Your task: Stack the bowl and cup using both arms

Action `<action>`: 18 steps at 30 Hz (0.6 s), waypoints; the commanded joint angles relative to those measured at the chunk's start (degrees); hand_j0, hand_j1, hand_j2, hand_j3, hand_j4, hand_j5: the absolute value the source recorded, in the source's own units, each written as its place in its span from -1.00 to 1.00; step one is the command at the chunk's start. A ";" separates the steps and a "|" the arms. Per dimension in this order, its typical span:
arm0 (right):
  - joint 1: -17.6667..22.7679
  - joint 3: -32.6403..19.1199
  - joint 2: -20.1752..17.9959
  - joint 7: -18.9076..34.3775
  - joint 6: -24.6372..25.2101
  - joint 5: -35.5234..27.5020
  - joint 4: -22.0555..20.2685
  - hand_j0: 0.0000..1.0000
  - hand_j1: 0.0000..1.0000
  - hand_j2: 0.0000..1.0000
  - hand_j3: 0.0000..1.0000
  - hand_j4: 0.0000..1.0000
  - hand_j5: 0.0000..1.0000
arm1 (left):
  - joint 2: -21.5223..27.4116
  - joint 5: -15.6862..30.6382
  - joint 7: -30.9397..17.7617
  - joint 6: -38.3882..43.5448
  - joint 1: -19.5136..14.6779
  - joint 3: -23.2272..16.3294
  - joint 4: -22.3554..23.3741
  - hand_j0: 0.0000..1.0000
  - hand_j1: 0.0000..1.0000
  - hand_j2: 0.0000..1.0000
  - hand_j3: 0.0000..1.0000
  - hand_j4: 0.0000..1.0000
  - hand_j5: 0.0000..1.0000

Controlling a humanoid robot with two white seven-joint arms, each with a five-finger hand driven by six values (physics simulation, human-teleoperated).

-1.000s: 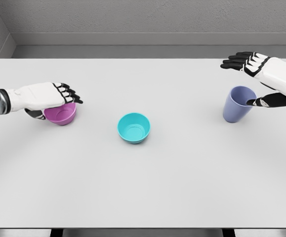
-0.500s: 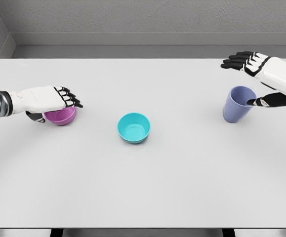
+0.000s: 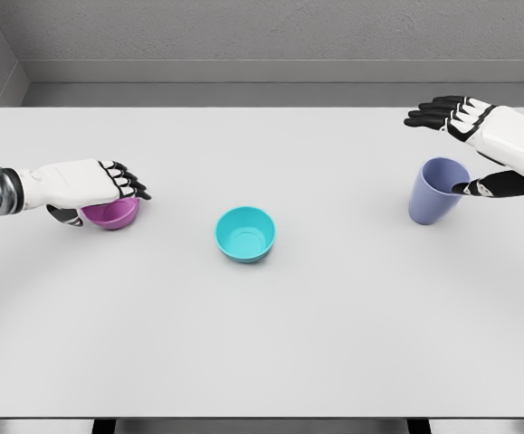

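Bench (image 3: pixel 262 344): smooth matt white, no texture. Teal bowl (image 3: pixel 244 234), purple bowl (image 3: pixel 112 213), blue cup (image 3: pixel 436 191): smooth plastic look, soft satin sheen. Left hand (image 3: pixel 90 184) and right hand (image 3: pixel 483 136): glossy white shells, black finger joints. Far wall (image 3: pixel 262 32): rough grey, concrete-like.

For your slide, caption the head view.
Left hand over pink bowl, right hand at purple cup, teal bowl between.

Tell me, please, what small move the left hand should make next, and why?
Probably close the fingers around the pink bowl. The left hand lies over its rim with fingers extended, not visibly gripping. The teal bowl sits open and upright mid-table, a likely stacking target.
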 commanded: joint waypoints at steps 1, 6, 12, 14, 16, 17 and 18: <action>0.00 -0.03 -0.07 -0.03 0.05 -0.37 -0.01 1.00 1.00 1.00 1.00 1.00 1.00 | 0.10 0.20 -0.41 0.09 0.00 0.03 0.08 0.74 0.74 0.74 0.74 0.74 0.74; 0.00 -0.11 -0.07 -0.03 0.05 -0.37 -0.01 1.00 1.00 1.00 1.00 1.00 1.00 | 0.10 0.12 -0.41 0.09 0.00 0.03 0.08 0.61 0.61 0.61 0.61 0.61 0.61; -0.09 -0.11 -0.07 -0.03 0.05 -0.45 -0.01 1.00 1.00 1.00 1.00 1.00 1.00 | 0.10 0.03 -0.41 0.09 0.00 0.12 0.17 0.47 0.47 0.47 0.47 0.47 0.47; -0.09 -0.11 -0.07 -0.03 0.05 -0.37 -0.01 1.00 1.00 1.00 1.00 1.00 1.00 | 0.10 0.29 -0.41 0.09 0.00 0.12 0.08 0.44 0.44 0.44 0.44 0.44 0.44; -0.09 -0.11 -0.07 -0.03 0.05 -0.37 -0.01 1.00 1.00 1.00 1.00 1.00 1.00 | 0.10 1.26 -0.23 0.09 0.00 0.21 -0.01 0.44 0.44 0.44 0.44 0.44 0.44; -0.09 -0.03 -0.07 -0.03 0.05 -0.37 -0.01 1.00 1.00 1.00 1.00 1.00 1.00 | 0.01 2.14 -0.14 0.09 0.00 0.21 -0.01 0.44 0.44 0.44 0.44 0.44 0.44; -0.09 -0.11 -0.07 -0.03 0.05 -0.45 -0.01 1.00 1.00 1.00 1.00 1.00 1.00 | 0.01 2.23 -0.14 0.09 0.00 0.21 -0.01 0.43 0.43 0.43 0.43 0.43 0.43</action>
